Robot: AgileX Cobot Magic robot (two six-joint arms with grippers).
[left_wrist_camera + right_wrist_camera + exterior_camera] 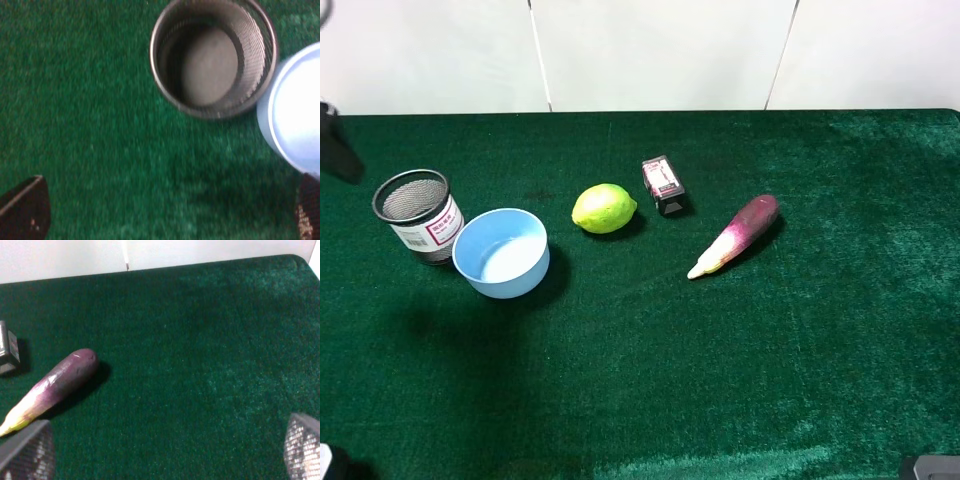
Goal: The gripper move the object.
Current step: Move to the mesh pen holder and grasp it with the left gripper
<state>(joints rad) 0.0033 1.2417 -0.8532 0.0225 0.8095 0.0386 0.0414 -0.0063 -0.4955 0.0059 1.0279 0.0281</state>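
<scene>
1. Two dark fingertips of the left gripper [165,215], cut off by the frame, stand wide apart over napped green cloth [720,380], holding nothing.
2. Right gripper [165,450]: jaws wide, empty, only textured tips showing.
3. Smooth light blue bowl [502,253], toward the left edge.
4. Tapered purple-white vegetable [735,236], right of centre.
5. Wire-mesh cylindrical cup [417,215], upright just beside the bowl, nearer the left edge; label print unreadable.
6. Rounded lime [605,208], then a small black box [663,184].

Bright, even light from above; one wrist view blurred.
High view sharp, with pale sheen on the worktop [740,380] and soft shadows to each item's right; left wrist view smeared, the mesh cup [210,65] fuzzy; right wrist view clear but soft close to the lens.
</scene>
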